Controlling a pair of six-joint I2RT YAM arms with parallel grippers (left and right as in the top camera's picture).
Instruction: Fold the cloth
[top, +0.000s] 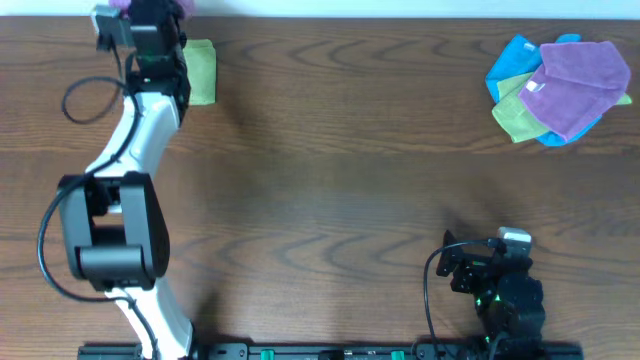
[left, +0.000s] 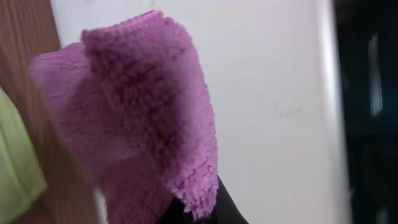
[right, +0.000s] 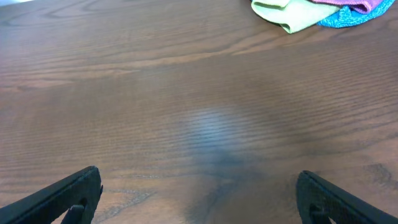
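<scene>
Overhead, the left gripper (top: 152, 12) is clutching the cloth (left: 143, 112) at the table's (top: 330, 150) far edge, just beside a green cloth (top: 203, 72). The right gripper (right: 198, 175) is resting near the front edge, fingers spread wide, well apart from a pile of cloths (top: 560, 88).

Orchid-pink cloth (left: 143, 118); lime-green folded towel (top: 201, 72); dark brown wood-grain table (top: 330, 180); violet, blue, green pile (top: 565, 85).

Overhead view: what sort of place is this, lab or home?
Probably a robotics lab bench: a wood-grain table, left arm and right arm mounted at its near edge, a pile of cloths at the far corner, the cloth in the left gripper.
</scene>
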